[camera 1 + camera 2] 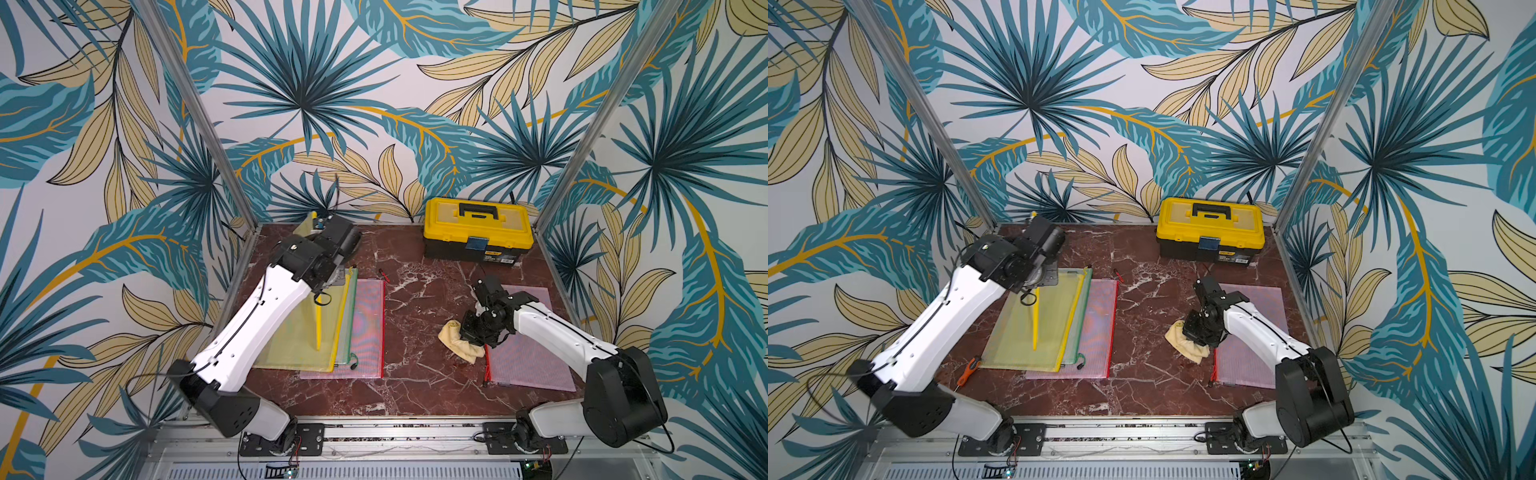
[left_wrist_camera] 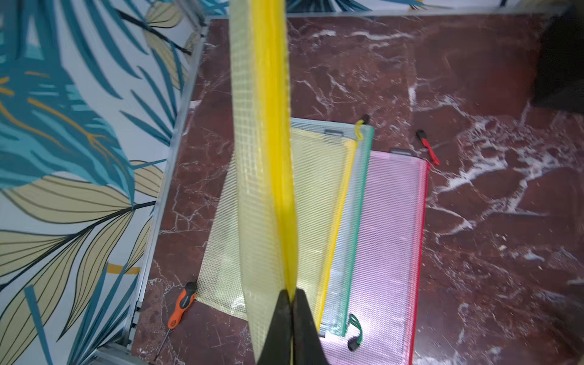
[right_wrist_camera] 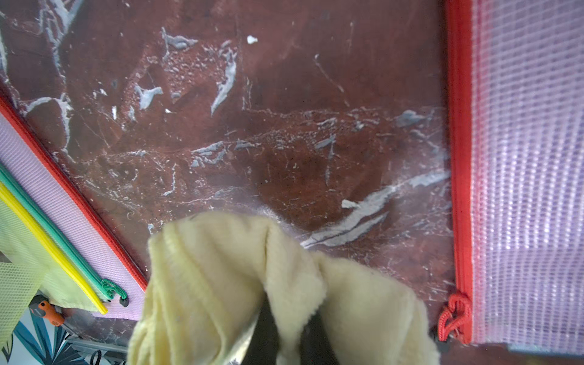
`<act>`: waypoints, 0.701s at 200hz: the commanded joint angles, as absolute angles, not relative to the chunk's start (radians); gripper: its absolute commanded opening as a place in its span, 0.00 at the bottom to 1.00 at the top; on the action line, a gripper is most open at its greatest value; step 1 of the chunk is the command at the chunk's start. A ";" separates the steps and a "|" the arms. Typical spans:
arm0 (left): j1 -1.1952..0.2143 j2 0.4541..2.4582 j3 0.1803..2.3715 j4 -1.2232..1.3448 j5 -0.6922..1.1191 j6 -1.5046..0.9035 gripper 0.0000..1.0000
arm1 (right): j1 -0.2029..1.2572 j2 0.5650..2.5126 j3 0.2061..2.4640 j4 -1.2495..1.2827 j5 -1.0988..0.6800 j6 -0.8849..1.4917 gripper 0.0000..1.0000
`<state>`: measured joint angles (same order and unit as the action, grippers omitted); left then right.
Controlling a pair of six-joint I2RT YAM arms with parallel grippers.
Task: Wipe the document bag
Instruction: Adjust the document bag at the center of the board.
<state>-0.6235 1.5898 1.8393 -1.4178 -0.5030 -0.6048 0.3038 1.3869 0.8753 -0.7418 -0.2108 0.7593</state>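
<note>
My left gripper (image 2: 292, 293) is shut on the zipper edge of a yellow mesh document bag (image 2: 262, 126). The bag is lifted on edge over a stack of flat bags in both top views (image 1: 318, 320) (image 1: 1036, 316). I cannot tell whether its lower end touches the stack. My right gripper (image 3: 292, 319) is shut on a pale yellow cloth (image 3: 221, 278), bunched low over the marble table (image 1: 415, 316). The cloth (image 1: 457, 343) hangs just left of a pink document bag with a red zipper (image 1: 528, 357), which lies flat at the right.
The stack holds a yellow bag (image 1: 291, 340), a green-edged bag (image 1: 347, 332) and a pink bag (image 1: 368, 324). A yellow toolbox (image 1: 478, 228) stands at the back. An orange screwdriver (image 1: 968, 370) lies near the table's left front corner. Patterned walls enclose three sides.
</note>
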 commanded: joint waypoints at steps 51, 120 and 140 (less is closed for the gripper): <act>-0.869 2.145 2.237 -1.443 -0.268 -0.713 0.00 | 0.310 1.255 0.882 -0.838 -0.153 0.725 0.00; -0.857 2.519 2.743 -1.369 0.088 -0.704 0.21 | 0.329 1.180 0.902 -0.905 -0.150 0.712 0.00; -0.828 2.530 2.774 -1.327 0.146 -0.708 0.59 | 0.384 1.190 0.909 -0.886 -0.129 0.747 0.00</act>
<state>-0.8600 2.5355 2.7110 -1.3773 0.0196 -0.7017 0.3305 1.1812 0.8997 -0.8730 -0.1387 0.7223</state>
